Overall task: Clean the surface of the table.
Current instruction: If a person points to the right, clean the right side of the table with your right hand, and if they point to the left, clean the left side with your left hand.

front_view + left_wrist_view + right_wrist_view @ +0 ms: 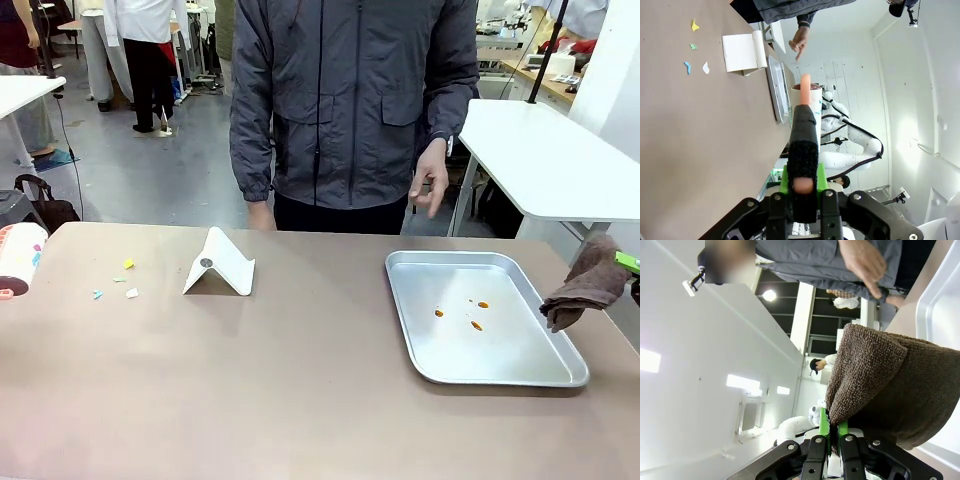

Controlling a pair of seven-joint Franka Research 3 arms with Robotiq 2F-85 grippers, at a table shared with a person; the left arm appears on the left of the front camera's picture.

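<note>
Your left gripper (803,186) is clamped on the black handle of the lint roller (807,107). Your right gripper (834,434) pinches a fold of brown cloth (880,375), pads nearly touching.

I can read no text, label, brand, number or sign from here; anything that might be print is too small or blurred.

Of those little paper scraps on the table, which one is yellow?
The yellow scrap lies farthest toward the person; the other three, nearer the robot's side, are blue, pale green and white.
</note>
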